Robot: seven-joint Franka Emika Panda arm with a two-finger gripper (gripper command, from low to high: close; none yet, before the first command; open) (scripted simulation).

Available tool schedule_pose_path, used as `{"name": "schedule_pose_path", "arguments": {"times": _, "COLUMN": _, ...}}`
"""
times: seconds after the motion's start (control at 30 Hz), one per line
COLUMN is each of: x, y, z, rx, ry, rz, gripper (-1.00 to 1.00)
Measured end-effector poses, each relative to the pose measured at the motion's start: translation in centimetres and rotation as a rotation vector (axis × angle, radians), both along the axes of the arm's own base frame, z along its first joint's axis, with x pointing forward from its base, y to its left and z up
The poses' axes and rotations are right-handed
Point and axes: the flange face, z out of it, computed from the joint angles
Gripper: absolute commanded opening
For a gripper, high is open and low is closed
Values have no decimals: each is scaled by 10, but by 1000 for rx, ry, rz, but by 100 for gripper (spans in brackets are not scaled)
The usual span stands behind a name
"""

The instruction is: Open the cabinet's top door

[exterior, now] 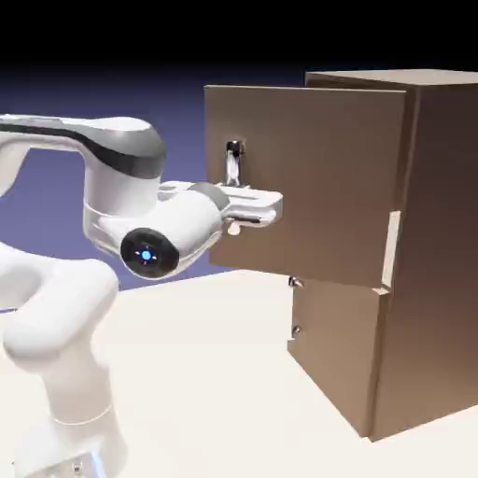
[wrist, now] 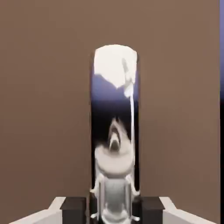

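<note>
The white arm (exterior: 65, 308) stands on the exterior view's left of the top door (exterior: 317, 187), with its wrist reaching to the door's handle side. The fingers (wrist: 113, 211) are drawn in narrow around the vertical bar handle (wrist: 114, 122), one dark pad on each side of its lower part, so they hold it. The handle is glossy, mirror-like silver with a rounded upper end; it carries white, blue-violet and black reflections, and stands upright on the top door, near the edge away from the cabinet body (exterior: 448, 243).

The top door itself is a flat, plain brown panel, taller than the one below. It stands swung out from the cabinet body, joined along the exterior view's right, where a pale sliver shows beside its lower corner. Below the top door, the shorter brown door (exterior: 341, 345) sits at the cabinet's front, its small silver handle (exterior: 296, 330) near the edge. The pale surface (exterior: 205, 345) spreads below the top door, and the blue-violet backdrop (exterior: 56, 205) rises behind it.
</note>
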Motion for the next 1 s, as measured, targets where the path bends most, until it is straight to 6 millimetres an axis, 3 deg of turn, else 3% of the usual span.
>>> {"name": "schedule_pose_path", "arguments": {"times": 0.23, "x": -1, "y": 0, "z": -1, "rx": -3, "ry": 3, "rz": 4, "gripper": -100}}
{"name": "schedule_pose_path", "arguments": {"times": 0.4, "x": -5, "y": -18, "z": 1, "rx": 0, "ry": -3, "rz": 70, "gripper": -100}}
{"name": "schedule_pose_path", "arguments": {"times": 0.63, "x": -10, "y": -75, "z": 1, "rx": -3, "ry": -4, "rz": 261, "gripper": -100}}
{"name": "schedule_pose_path", "arguments": {"times": 0.73, "x": -10, "y": -87, "z": 1, "rx": -2, "ry": -4, "rz": 300, "gripper": -100}}
{"name": "schedule_pose_path", "arguments": {"times": 1.0, "x": 2, "y": -157, "z": 1, "rx": -2, "ry": -4, "rz": 542, "gripper": -100}}
